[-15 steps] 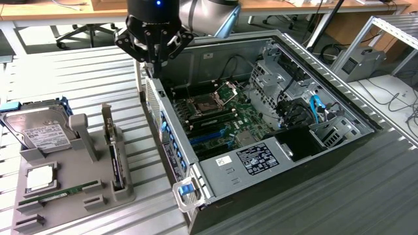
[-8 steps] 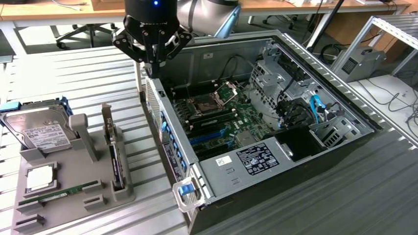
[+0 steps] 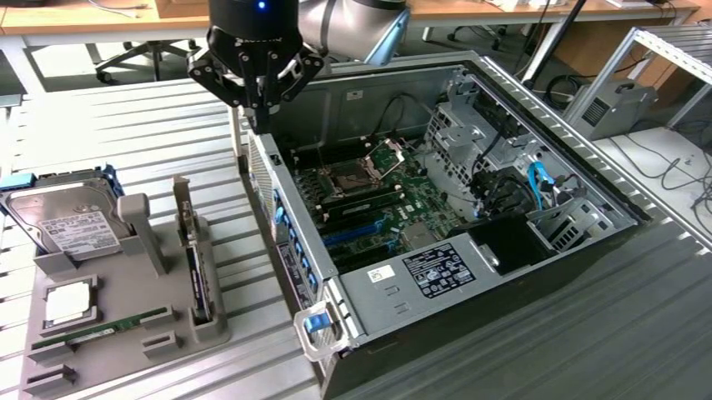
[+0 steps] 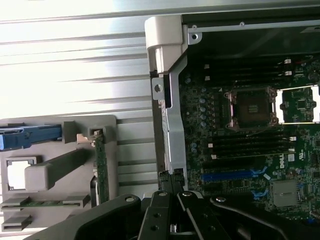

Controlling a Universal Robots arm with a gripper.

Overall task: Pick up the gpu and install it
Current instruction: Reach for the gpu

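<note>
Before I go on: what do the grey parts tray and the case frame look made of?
The parts tray looks like matte grey plastic, maybe printed: dull, blocky posts and slots. The case frame looks like bare sheet steel or aluminium: silvery sheen, folded edges, punched holes.

On the worktop [image 3: 112,125]: one open computer case [image 3: 384,287], holding one motherboard [image 3: 418,208] with one processor socket [image 3: 343,179], and one grey parts holder [image 3: 117,357] carrying one hard drive [image 3: 72,229], one processor chip [image 3: 69,302], one RAM stick [image 3: 100,331] and one gpu [image 3: 200,279]. One gripper [image 3: 259,125] is present.

Ribbed metal table [image 3: 122,142], wooden desks [image 3: 89,18] behind
</note>
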